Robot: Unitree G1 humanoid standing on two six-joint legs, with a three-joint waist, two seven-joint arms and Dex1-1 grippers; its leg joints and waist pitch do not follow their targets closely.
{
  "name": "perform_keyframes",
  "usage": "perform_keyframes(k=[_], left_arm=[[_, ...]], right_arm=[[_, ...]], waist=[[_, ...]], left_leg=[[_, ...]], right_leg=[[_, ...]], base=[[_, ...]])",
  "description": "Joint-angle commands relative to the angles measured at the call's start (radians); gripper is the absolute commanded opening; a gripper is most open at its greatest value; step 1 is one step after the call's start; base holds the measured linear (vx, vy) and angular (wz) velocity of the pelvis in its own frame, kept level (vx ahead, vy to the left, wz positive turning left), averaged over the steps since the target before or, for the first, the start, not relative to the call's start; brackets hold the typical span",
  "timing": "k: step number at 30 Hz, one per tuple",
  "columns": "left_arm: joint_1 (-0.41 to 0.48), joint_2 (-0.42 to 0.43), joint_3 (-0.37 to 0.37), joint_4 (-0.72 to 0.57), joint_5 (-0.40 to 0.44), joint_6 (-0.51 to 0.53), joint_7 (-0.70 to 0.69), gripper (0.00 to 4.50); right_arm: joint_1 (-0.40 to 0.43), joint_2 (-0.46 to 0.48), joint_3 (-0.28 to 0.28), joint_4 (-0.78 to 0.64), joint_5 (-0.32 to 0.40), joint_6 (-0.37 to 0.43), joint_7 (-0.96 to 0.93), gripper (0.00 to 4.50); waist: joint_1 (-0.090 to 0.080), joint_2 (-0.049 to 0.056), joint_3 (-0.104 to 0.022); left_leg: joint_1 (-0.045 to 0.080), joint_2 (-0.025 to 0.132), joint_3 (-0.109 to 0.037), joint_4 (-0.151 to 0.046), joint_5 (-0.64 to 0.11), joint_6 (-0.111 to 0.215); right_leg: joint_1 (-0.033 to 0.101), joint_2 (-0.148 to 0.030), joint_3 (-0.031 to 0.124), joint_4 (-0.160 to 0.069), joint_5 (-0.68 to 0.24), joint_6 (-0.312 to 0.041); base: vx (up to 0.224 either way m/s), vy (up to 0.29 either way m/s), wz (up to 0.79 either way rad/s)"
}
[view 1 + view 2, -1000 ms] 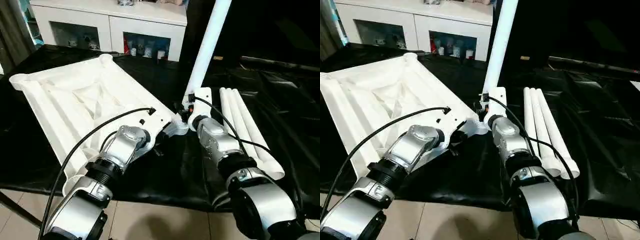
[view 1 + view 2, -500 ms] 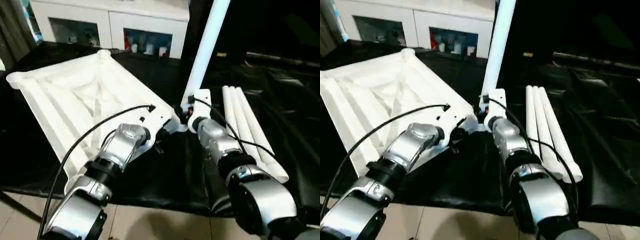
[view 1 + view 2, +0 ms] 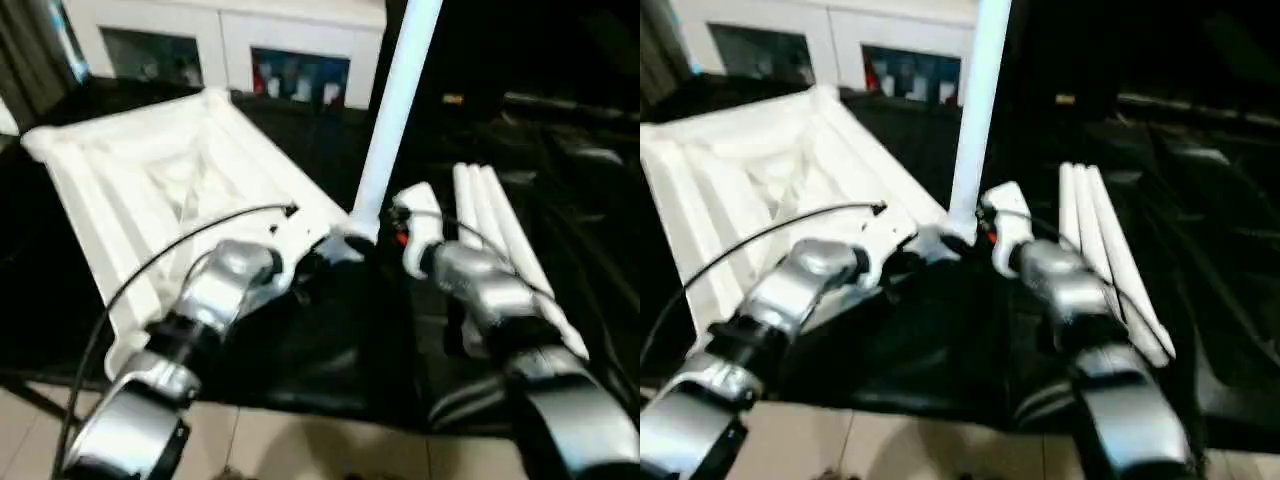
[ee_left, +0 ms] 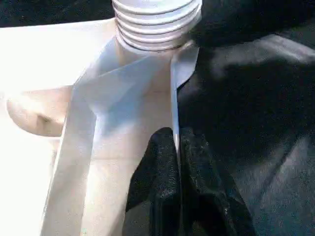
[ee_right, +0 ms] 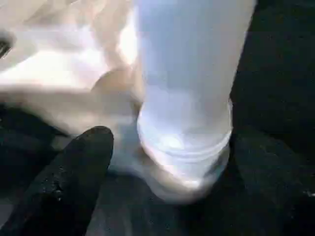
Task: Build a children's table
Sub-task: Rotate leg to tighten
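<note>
So the white plastic rectangular tabletop (image 3: 170, 190) is lying ribbed underside up on the left part of the black-covered worktop (image 3: 560, 130), one corner reaching toward the near edge. One long white tapered tube leg (image 3: 395, 110) is standing upright in the round socket of the corner nearest the middle, and the threaded base looks seated in the wrist views. The other three white tube legs (image 3: 505, 240) lie side by side over toward the right edge.

What just changed: the right gripper (image 5: 162, 162) has let go of the standing leg and backed off just to its right, one black finger (image 5: 69, 172) spread well clear of the tube. The left gripper (image 4: 178, 162) is still pinched tight on a thin rib of the tabletop by that socket, steadying it.

I'd say leg one is not done yet; three to go after it. White cabinet with glass doors (image 3: 230, 50) sits behind.
</note>
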Motion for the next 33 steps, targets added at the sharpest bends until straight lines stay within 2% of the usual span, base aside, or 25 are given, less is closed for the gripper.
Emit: perform_keyframes(k=[1, 3, 4, 5, 7, 10, 13, 17, 21, 22, 23, 28, 29, 33], left_arm=[[0.021, 0.013, -0.017, -0.027, -0.027, -0.064, -0.064, 0.00], [0.025, 0.021, -0.018, -0.031, -0.030, -0.072, -0.079, 0.00], [0.031, 0.031, -0.020, -0.037, -0.035, -0.099, -0.102, 0.00], [0.063, 0.066, -0.030, -0.083, -0.071, -0.168, -0.210, 0.00], [0.081, 0.086, -0.036, -0.108, -0.085, -0.194, -0.263, 0.00], [0.101, 0.102, -0.038, -0.133, -0.095, -0.212, -0.301, 0.00], [0.126, 0.109, -0.032, -0.171, -0.122, -0.209, -0.330, 0.00], [0.147, 0.112, -0.027, -0.198, -0.136, -0.213, -0.345, 0.00], [0.154, 0.115, -0.024, -0.200, -0.132, -0.230, -0.358, 0.00], [0.156, 0.114, -0.020, -0.198, -0.127, -0.232, -0.363, 0.00], [0.156, 0.114, -0.020, -0.199, -0.127, -0.232, -0.363, 0.00], [0.160, 0.113, -0.018, -0.202, -0.117, -0.237, -0.368, 0.00], [0.162, 0.114, -0.019, -0.201, -0.110, -0.250, -0.365, 0.00], [0.167, 0.116, -0.025, -0.195, -0.096, -0.247, -0.354, 0.00]], right_arm=[[0.030, -0.042, 0.028, -0.082, -0.007, -0.007, 0.084, 4.34], [0.042, -0.055, 0.027, -0.104, -0.004, -0.006, 0.101, 4.34], [0.052, -0.066, 0.024, -0.128, 0.001, 0.002, 0.117, 4.34], [0.086, -0.098, 0.027, -0.199, 0.016, 0.019, 0.165, 4.34], [0.104, -0.114, 0.030, -0.233, 0.020, 0.019, 0.187, 4.34], [0.127, -0.125, 0.031, -0.278, 0.027, 0.019, 0.197, 4.34], [0.148, -0.134, 0.042, -0.310, 0.034, 0.019, 0.227, 4.34], [0.173, -0.145, 0.068, -0.328, 0.014, 0.007, 0.266, 4.34], [0.186, -0.150, 0.084, -0.344, 0.005, 0.011, 0.275, 4.34], [0.185, -0.148, 0.086, -0.337, -0.001, 0.008, 0.268, 4.34], [0.184, -0.147, 0.086, -0.336, -0.002, 0.007, 0.267, 4.34], [0.178, -0.143, 0.085, -0.325, -0.005, 0.004, 0.261, 4.34], [0.178, -0.141, 0.085, -0.322, -0.007, 0.003, 0.260, 4.34], [0.177, -0.137, 0.087, -0.313, -0.008, -0.003, 0.254, 4.34]], waist=[[0.008, 0.005, -0.066], [0.008, 0.003, -0.064], [0.008, 0.006, -0.064], [0.008, 0.007, -0.063], [0.011, 0.008, -0.063], [0.017, 0.012, -0.066], [0.020, 0.013, -0.066], [0.020, 0.010, -0.065], [0.020, 0.010, -0.064], [0.019, 0.002, -0.064], [0.021, 0.006, -0.064], [0.021, 0.007, -0.068], [0.020, 0.004, -0.068], [0.021, 0.005, -0.069]], left_leg=[[0.014, 0.074, -0.029, -0.060, -0.085, 0.107], [0.016, 0.076, -0.029, -0.062, -0.117, 0.086], [0.014, 0.073, -0.030, -0.063, -0.122, 0.074], [0.017, 0.075, -0.030, -0.064, -0.124, 0.070], [0.015, 0.076, -0.031, -0.064, -0.110, 0.075], [0.023, 0.075, -0.026, -0.061, -0.090, 0.077], [0.019, 0.078, -0.028, -0.063, -0.086, 0.075], [0.017, 0.073, -0.025, -0.060, -0.092, 0.073], [0.017, 0.071, -0.027, -0.060, -0.115, 0.064], [0.016, 0.071, -0.026, -0.060, -0.117, 0.064], [0.017, 0.071, -0.027, -0.060, -0.112, 0.063], [0.016, 0.071, -0.027, -0.057, -0.077, 0.074], [0.015, 0.070, -0.026, -0.056, -0.069, 0.081], [0.015, 0.069, -0.026, -0.055, -0.071, 0.087]], right_leg=[[0.062, -0.098, 0.068, -0.056, -0.064, -0.258], [0.061, -0.098, 0.069, -0.060, -0.119, -0.246], [0.060, -0.096, 0.069, -0.063, -0.143, -0.241], [0.059, -0.095, 0.070, -0.063, -0.144, -0.236], [0.060, -0.096, 0.070, -0.058, -0.123, -0.233], [0.054, -0.092, 0.071, -0.053, -0.091, -0.245], [0.058, -0.094, 0.070, -0.048, -0.077, -0.250], [0.059, -0.093, 0.071, -0.051, -0.092, -0.246], [0.059, -0.093, 0.071, -0.059, -0.159, -0.222], [0.059, -0.093, 0.070, -0.059, -0.168, -0.218], [0.058, -0.094, 0.071, -0.058, -0.176, -0.215], [0.059, -0.091, 0.070, -0.050, -0.122, -0.223], [0.060, -0.090, 0.070, -0.048, -0.106, -0.227], [0.060, -0.091, 0.069, -0.048, -0.112, -0.227]], base=[[0.000, 0.000, 0.00], [0.000, 0.000, 0.00], [0.000, 0.000, 0.00], [0.000, 0.000, 0.00], [0.000, 0.000, 0.00], [0.000, 0.000, 0.00], [0.000, 0.000, 0.00], [0.000, 0.000, 0.00], [0.000, 0.000, 0.00], [0.000, 0.000, 0.00], [0.000, 0.000, 0.00], [0.000, 0.000, 0.00], [0.000, 0.000, 0.00], [0.000, 0.000, 0.00]])
